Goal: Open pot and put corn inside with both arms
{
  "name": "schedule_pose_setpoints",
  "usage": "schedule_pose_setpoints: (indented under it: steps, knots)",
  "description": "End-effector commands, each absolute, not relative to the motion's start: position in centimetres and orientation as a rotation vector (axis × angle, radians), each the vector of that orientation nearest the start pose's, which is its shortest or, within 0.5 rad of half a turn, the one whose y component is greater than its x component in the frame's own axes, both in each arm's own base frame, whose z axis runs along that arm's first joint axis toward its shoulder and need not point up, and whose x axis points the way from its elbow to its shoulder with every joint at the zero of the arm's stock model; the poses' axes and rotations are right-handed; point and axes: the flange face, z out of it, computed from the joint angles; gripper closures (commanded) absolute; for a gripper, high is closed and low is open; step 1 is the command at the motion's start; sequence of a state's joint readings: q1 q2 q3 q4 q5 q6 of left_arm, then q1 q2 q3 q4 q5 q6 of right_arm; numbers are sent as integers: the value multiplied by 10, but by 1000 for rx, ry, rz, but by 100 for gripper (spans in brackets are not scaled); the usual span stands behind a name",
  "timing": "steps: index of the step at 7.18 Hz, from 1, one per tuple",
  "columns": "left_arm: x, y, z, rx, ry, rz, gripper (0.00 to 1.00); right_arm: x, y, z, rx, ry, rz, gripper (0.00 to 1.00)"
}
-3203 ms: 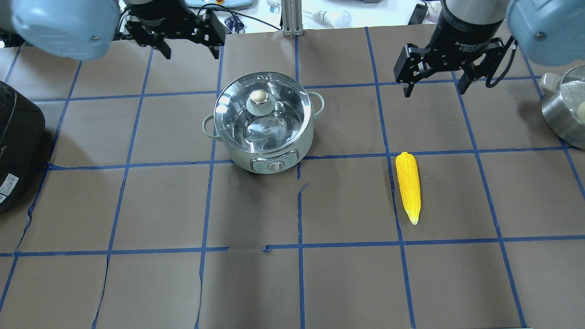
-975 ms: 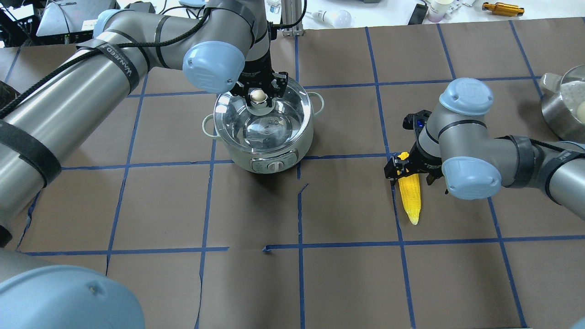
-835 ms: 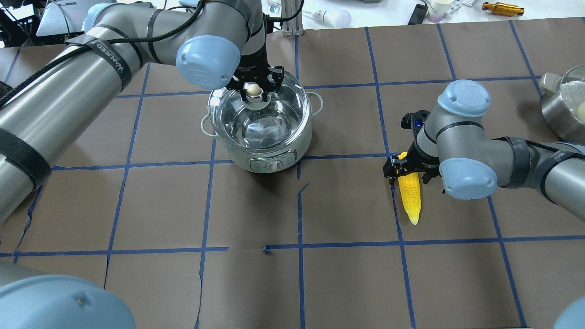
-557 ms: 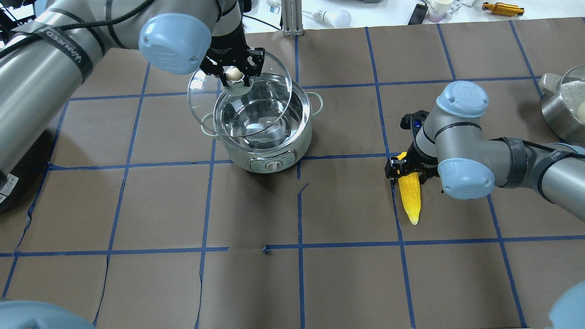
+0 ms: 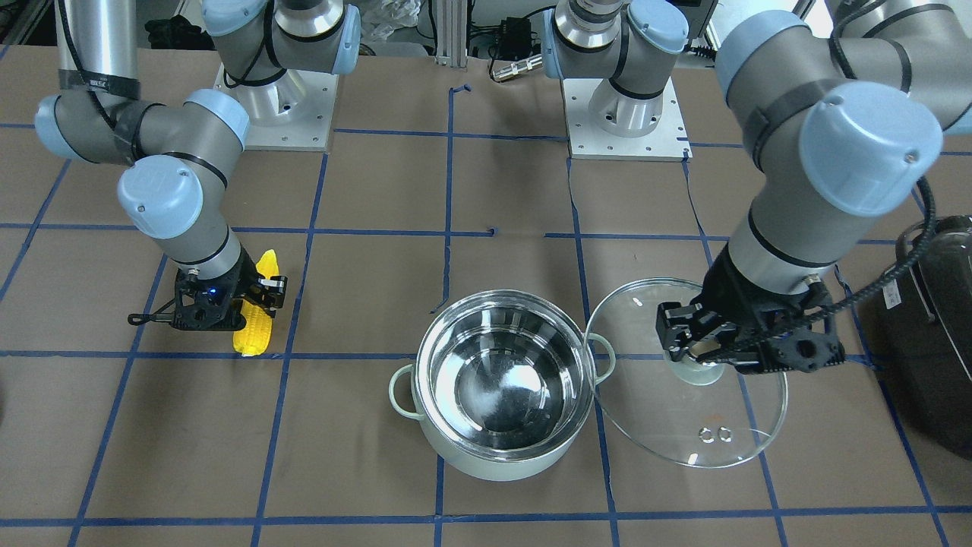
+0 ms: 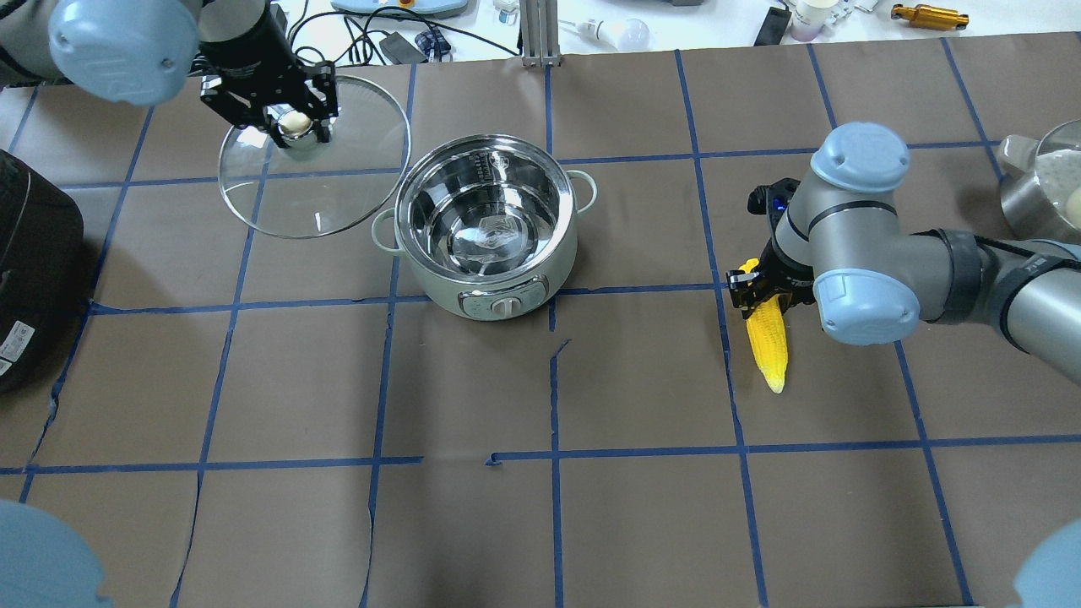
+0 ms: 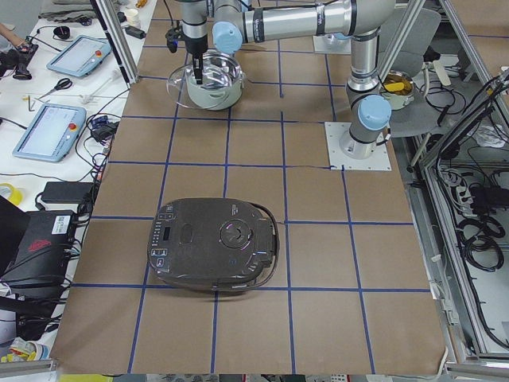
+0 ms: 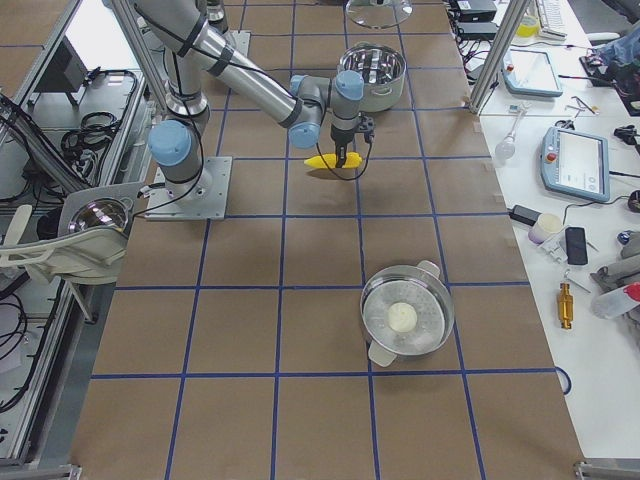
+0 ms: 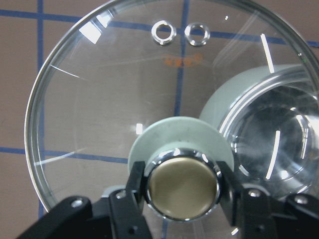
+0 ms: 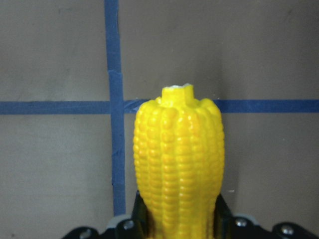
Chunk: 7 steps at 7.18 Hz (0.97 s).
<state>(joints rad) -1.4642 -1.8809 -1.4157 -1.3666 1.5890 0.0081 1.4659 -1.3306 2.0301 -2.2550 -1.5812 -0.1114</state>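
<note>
Pot (image 6: 439,291) open, shiny steel inside, lid (image 6: 338,190) aside

Pot (image 6: 431,283) sits mid-surface (image 6: 591,523), lid off. Lid (image 6: 338,194) hangs from my left hand (image 6: 296,125), gripped at the knob (image 9: 182,188), just left of the pot, its edge close to the pot's left handle. Corn (image 6: 770,342) is in my right hand (image 6: 760,291), well to the pot's right, gripped near its middle, tip pointing back toward me. Large appliance (image 6: 34,270) at the far left edge, second pot (image 6: 1043,198) at the far right.
</note>
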Motion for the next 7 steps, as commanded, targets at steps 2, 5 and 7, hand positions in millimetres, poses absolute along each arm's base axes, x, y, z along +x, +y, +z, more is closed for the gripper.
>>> schedule_pose_setpoints:
  steps: [2,5,7]
  knots:
    - [69,-628,347,-61,3123,-16,80,170,-550,341,66,3153,-151,100]
    - [98,-612,280,-60,3112,-37,84,282,-590,407,183,3126,-142,100]
    - [107,-606,256,-81,3105,-10,86,365,-613,382,222,3112,-145,100]
